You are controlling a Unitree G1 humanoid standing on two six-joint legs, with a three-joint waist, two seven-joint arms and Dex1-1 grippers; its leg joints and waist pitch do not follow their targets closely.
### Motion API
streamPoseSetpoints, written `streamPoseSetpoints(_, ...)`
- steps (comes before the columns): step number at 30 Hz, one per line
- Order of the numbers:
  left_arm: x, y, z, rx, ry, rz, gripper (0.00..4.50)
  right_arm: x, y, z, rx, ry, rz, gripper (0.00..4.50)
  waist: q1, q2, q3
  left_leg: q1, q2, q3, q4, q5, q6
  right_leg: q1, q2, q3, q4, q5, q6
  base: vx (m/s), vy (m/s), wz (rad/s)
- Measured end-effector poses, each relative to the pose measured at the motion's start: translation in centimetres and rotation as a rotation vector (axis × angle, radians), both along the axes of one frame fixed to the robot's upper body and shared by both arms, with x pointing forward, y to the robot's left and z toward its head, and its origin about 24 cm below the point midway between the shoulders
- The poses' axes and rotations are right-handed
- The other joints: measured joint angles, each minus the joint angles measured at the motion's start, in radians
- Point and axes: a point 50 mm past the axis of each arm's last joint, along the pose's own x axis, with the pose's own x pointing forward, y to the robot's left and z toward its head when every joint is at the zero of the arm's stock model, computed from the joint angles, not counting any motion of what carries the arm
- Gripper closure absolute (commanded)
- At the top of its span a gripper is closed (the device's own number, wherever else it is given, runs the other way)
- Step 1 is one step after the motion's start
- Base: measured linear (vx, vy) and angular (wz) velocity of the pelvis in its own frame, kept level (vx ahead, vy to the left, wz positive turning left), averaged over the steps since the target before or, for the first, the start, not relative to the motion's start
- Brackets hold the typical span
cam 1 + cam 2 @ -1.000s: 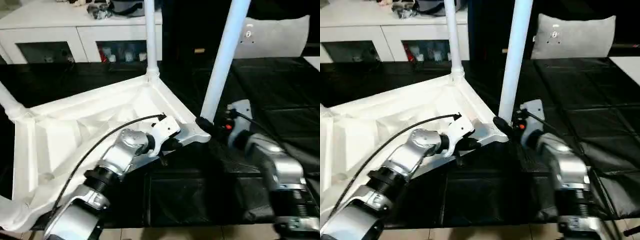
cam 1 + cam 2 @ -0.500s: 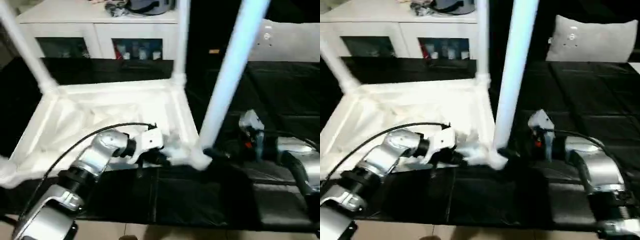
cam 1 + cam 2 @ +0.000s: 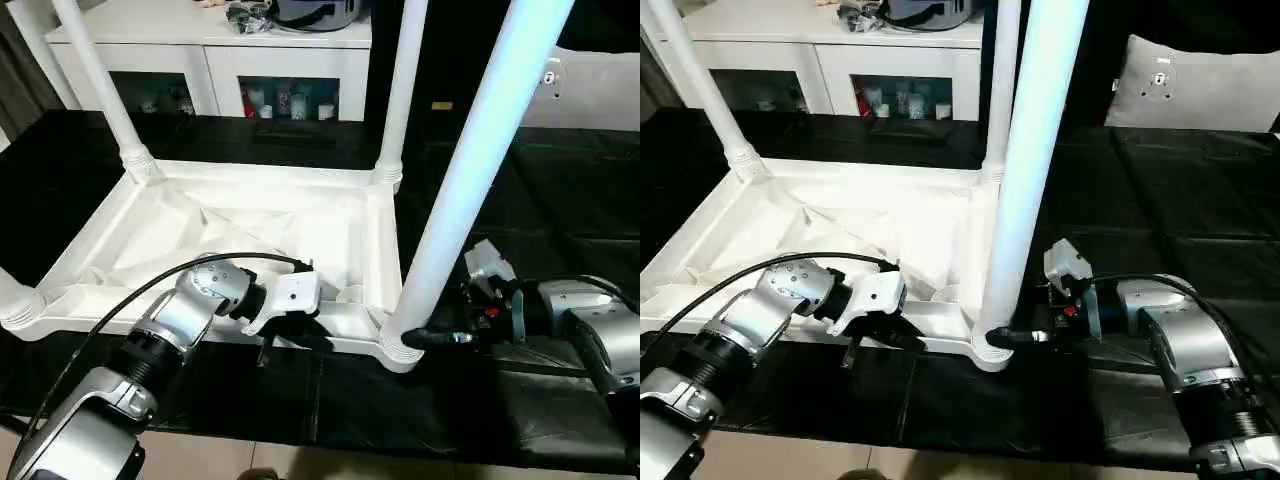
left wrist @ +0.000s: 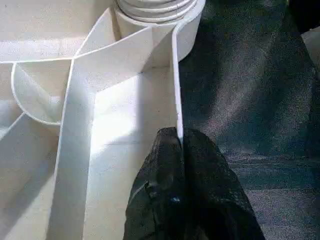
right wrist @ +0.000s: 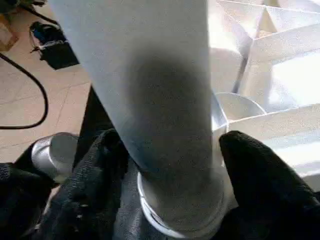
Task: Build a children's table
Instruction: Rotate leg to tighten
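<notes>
Left eye view: the upside-down children's table (image 3: 250, 230) is pinched at its near rim by the left gripper (image 4: 179, 137). The near-right leg (image 3: 470, 170) sits between the right gripper's (image 5: 172, 150) fingers, one touching, one just beside. Next, that leg likely needs pushing firmly into its corner socket (image 3: 398, 345).

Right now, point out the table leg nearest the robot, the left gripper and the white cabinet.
Nearest table leg (image 3: 470, 170), left eye view, middle of the tube.
Left gripper (image 4: 181, 150), left wrist view, fingertips pinching the table's rim.
White cabinet (image 3: 215, 65), left eye view, front frame.

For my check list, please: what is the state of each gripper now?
Left gripper: closed on the table top's rim.
Right gripper: around the leg; grip cannot be told.
</notes>
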Motion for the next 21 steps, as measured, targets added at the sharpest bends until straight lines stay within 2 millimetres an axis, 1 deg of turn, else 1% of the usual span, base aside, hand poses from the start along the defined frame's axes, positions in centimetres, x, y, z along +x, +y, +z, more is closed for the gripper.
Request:
streamPoseSetpoints(1, 0.0, 0.0, 0.0, 0.000, 0.000, 0.000, 4.50, 0.0, 0.0, 0.0, 0.000, 0.002, 0.004, 1.74, 0.000, 0.000, 0.000, 0.000, 0.000, 0.000, 0.000, 0.000, 0.000, 0.000, 0.000, 0.000, 0.000, 0.000, 0.000, 0.000, 0.000, 0.00)
streamPoseSetpoints(2, 0.0, 0.0, 0.0, 0.000, -0.001, -0.001, 4.50, -0.1, 0.1, -0.1, 0.000, 0.005, 0.009, 1.95, 0.000, 0.000, 0.000, 0.000, 0.000, 0.000, 0.000, 0.000, 0.000, 0.000, 0.000, 0.000, 0.000, 0.000, 0.000, 0.000, 0.000, 0.00)
streamPoseSetpoints(3, 0.0, 0.0, 0.0, 0.000, -0.001, -0.002, 4.50, -0.1, 0.1, -0.1, 0.000, 0.005, 0.009, 1.95, 0.000, 0.000, 0.000, 0.000, 0.000, 0.000, 0.000, 0.000, 0.000, 0.000, 0.000, 0.000, 0.000, 0.000, 0.000, 0.000, 0.000, 0.00)
streamPoseSetpoints(4, 0.0, 0.0, 0.0, 0.000, -0.001, -0.001, 4.50, -0.1, 0.1, -0.1, 0.001, 0.008, 0.008, 2.09, 0.000, 0.000, 0.000, 0.000, 0.000, 0.000, 0.000, 0.000, 0.000, 0.000, 0.000, 0.000, 0.000, 0.000, 0.000, 0.000, 0.000, 0.00)
streamPoseSetpoints(5, 0.0, 0.0, 0.0, 0.000, 0.000, -0.001, 4.50, -0.1, 0.1, -0.1, 0.003, 0.010, 0.008, 2.09, 0.000, 0.000, 0.000, 0.000, 0.000, 0.000, 0.000, 0.000, 0.000, 0.000, 0.000, 0.000, 0.000, 0.000, 0.000, 0.000, 0.000, 0.00)
streamPoseSetpoints(8, 0.0, 0.0, 0.0, -0.007, 0.005, 0.001, 4.50, -0.1, 0.1, -0.1, 0.012, 0.019, 0.002, 2.35, 0.002, 0.000, 0.000, 0.000, 0.000, 0.000, 0.000, 0.000, 0.000, 0.000, 0.000, 0.000, 0.000, 0.000, 0.000, 0.000, 0.000, 0.00)
streamPoseSetpoints(11, 0.0, -0.1, 0.0, -0.027, 0.044, 0.048, 4.50, -0.4, 0.4, -0.6, 0.076, 0.064, -0.073, 2.44, 0.000, 0.000, -0.001, 0.000, 0.000, 0.000, 0.000, 0.000, 0.000, 0.000, 0.000, 0.001, 0.002, 0.000, 0.000, 0.000, 0.000, 0.00)
streamPoseSetpoints(14, 0.5, -0.1, 0.0, -0.031, 0.049, 0.149, 4.50, 0.1, 0.7, -0.8, 0.094, 0.061, -0.189, 2.45, -0.007, 0.001, -0.001, 0.003, 0.000, 0.001, 0.001, 0.003, -0.005, 0.001, 0.000, 0.001, 0.004, 0.002, -0.002, 0.000, 0.000, 0.00)
streamPoseSetpoints(16, 0.9, -0.3, -0.1, -0.038, 0.049, 0.243, 4.50, 0.7, 1.2, -1.1, 0.100, 0.045, -0.303, 2.45, -0.020, 0.001, -0.001, 0.005, 0.000, 0.001, 0.000, 0.006, -0.007, 0.001, 0.000, 0.001, 0.004, 0.002, -0.002, 0.000, 0.000, 0.00)
streamPoseSetpoints(17, 1.1, -0.5, -0.2, -0.040, 0.046, 0.284, 4.50, 1.1, 1.4, -1.2, 0.100, 0.037, -0.356, 2.46, -0.030, 0.001, -0.001, 0.006, 0.000, 0.001, 0.000, 0.006, -0.009, 0.002, 0.000, 0.001, 0.004, 0.002, -0.002, 0.000, 0.000, 0.00)
streamPoseSetpoints(19, 1.4, -1.2, -0.4, -0.050, 0.050, 0.373, 4.50, 2.1, 1.8, -1.3, 0.080, 0.018, -0.481, 2.46, -0.057, 0.001, -0.001, 0.009, 0.000, 0.001, -0.001, 0.004, -0.012, 0.006, 0.000, 0.000, -0.001, 0.004, 0.000, 0.000, 0.000, 0.00)
streamPoseSetpoints(20, 1.5, -1.6, -0.5, -0.058, 0.056, 0.410, 4.50, 2.4, 1.8, -1.3, 0.069, 0.014, -0.532, 2.46, -0.067, 0.001, -0.001, 0.010, 0.000, 0.001, -0.002, 0.004, -0.012, 0.007, 0.000, 0.000, -0.004, 0.005, 0.000, 0.000, 0.000, 0.00)
streamPoseSetpoints(21, 1.7, -2.3, -0.6, -0.071, 0.059, 0.474, 4.50, 3.1, 2.3, -1.4, 0.061, 0.000, -0.624, 2.46, -0.081, 0.000, 0.000, 0.011, 0.000, 0.001, -0.002, 0.004, -0.012, 0.008, 0.000, -0.001, -0.004, 0.005, 0.000, 0.000, 0.000, 0.00)
